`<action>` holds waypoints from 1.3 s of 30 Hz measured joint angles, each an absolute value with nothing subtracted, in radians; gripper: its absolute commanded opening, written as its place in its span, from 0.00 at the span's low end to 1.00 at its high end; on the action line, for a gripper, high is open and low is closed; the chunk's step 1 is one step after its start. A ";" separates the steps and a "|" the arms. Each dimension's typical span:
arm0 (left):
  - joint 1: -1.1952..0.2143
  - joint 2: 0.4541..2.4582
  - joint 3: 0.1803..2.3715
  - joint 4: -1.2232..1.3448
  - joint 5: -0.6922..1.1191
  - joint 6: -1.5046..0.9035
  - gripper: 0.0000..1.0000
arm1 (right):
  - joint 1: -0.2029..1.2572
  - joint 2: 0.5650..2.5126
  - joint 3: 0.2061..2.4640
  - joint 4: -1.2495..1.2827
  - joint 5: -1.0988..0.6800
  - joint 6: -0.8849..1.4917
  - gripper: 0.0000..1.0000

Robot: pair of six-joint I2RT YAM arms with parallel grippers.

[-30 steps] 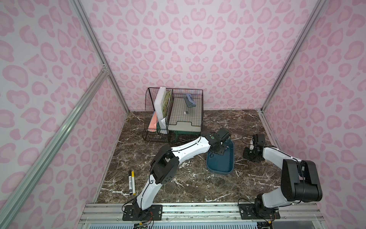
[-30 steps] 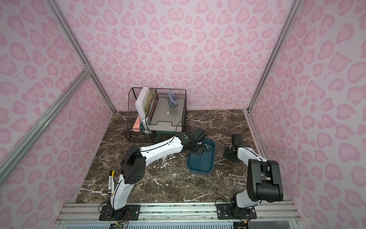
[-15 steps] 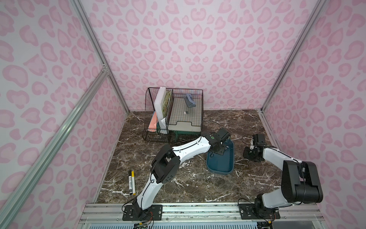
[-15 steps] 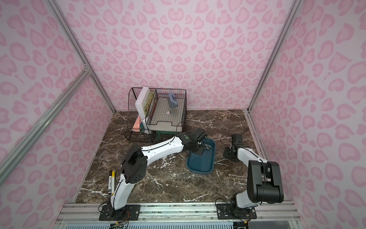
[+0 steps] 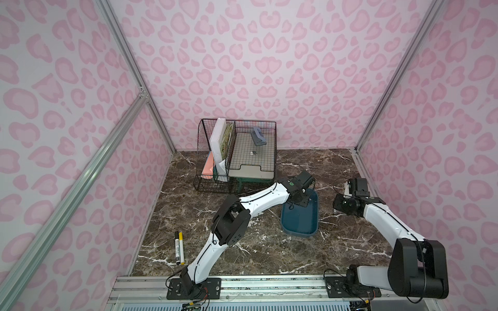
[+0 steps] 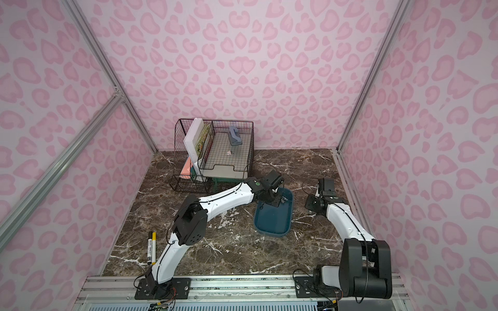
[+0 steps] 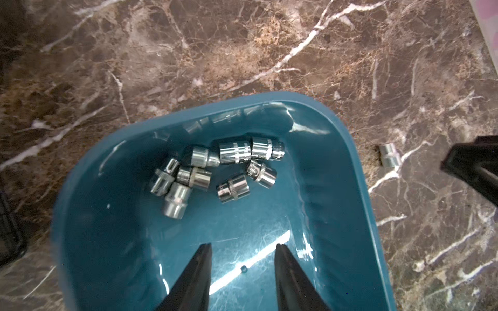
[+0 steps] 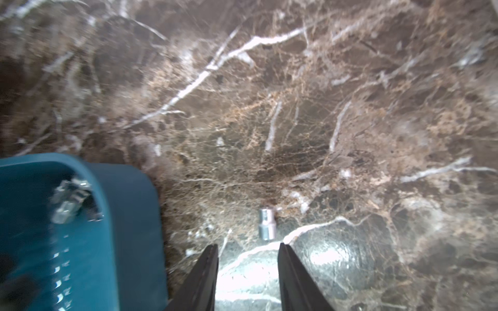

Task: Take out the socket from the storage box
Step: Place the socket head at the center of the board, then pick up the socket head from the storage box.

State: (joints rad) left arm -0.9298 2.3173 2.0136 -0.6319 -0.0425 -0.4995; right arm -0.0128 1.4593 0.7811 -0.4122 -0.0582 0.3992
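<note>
The storage box sits on the marble tabletop, in front of the wire-mesh organiser. Left pincer: jaws moderately apart, empty, poised over the box interior, short of a cluster of sockets lying at one end of the box floor. Right pincer: jaws moderately apart, empty, above bare tabletop. One socket lies on its side outside the box, just beyond the right pincer tips
</note>
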 measured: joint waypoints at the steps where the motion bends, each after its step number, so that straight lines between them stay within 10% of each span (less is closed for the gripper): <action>1: -0.930 2.328 2.024 -0.637 -0.045 -0.504 0.43 | -0.013 1.449 0.785 -0.418 -0.060 0.400 0.44; 39: -0.934 2.522 2.197 -0.657 -0.117 -0.625 0.41 | -0.012 1.371 0.790 -0.473 -0.076 0.395 0.44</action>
